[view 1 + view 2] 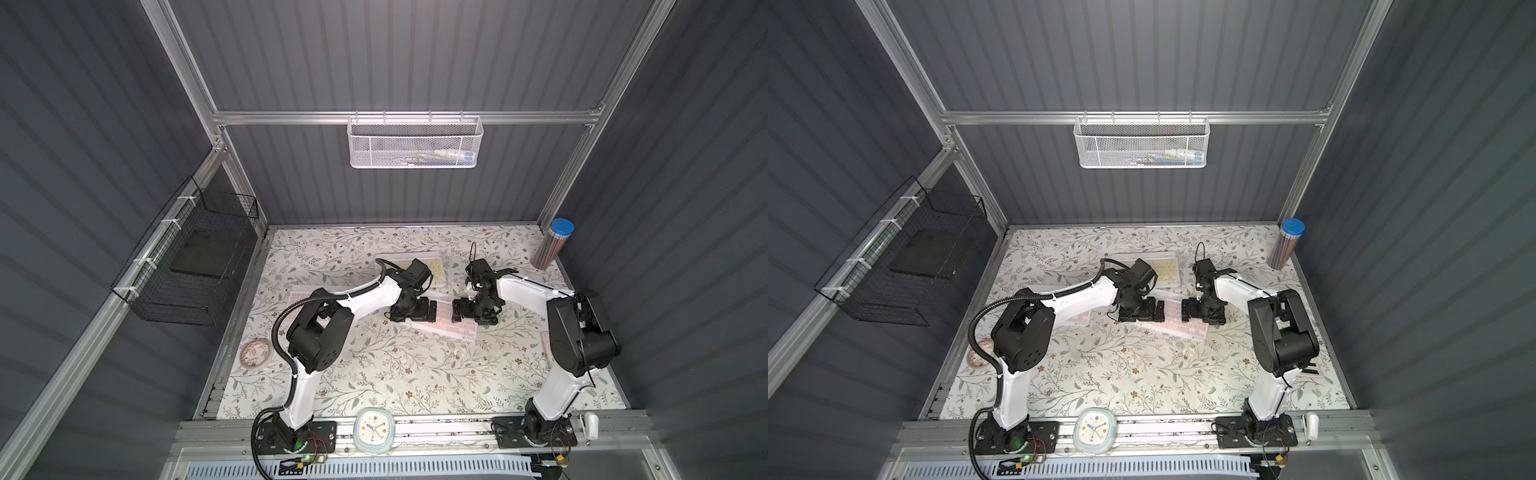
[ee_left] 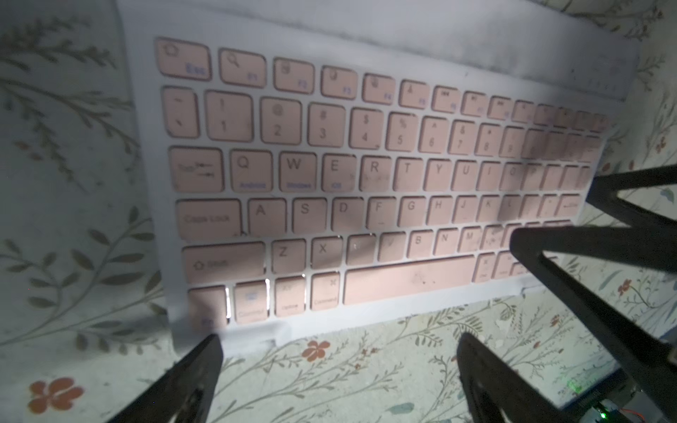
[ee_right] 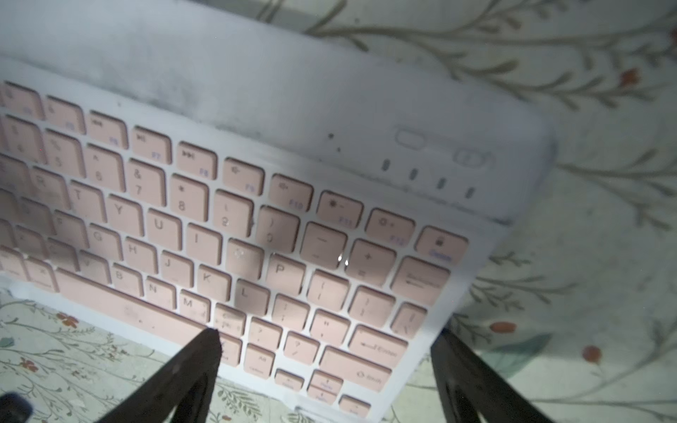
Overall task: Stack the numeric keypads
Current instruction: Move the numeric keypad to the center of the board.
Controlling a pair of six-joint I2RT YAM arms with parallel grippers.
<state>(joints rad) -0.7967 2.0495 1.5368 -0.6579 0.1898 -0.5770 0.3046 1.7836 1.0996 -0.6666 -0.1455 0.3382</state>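
1. Pink keypad (image 1: 446, 326) lies mid-table in both top views, between left gripper (image 1: 432, 311) and right gripper (image 1: 456, 311).
2. Left wrist: jaws wide, empty, at the keypad's edge.
3. Right wrist: jaws wide, empty, over its end.

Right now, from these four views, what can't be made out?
- Both top views: the left arm covers part of the yellow-keyed keypad; whether anything lies beneath it is unclear.
- In a top view: the pink-edged item is mostly hidden under the right arm; unidentifiable.
- Right wrist view: the pink keypad has one end cut off by the frame edge, and its key legends are blurred.
- Both top views: the white mesh basket has contents too small to tell behind the mesh.
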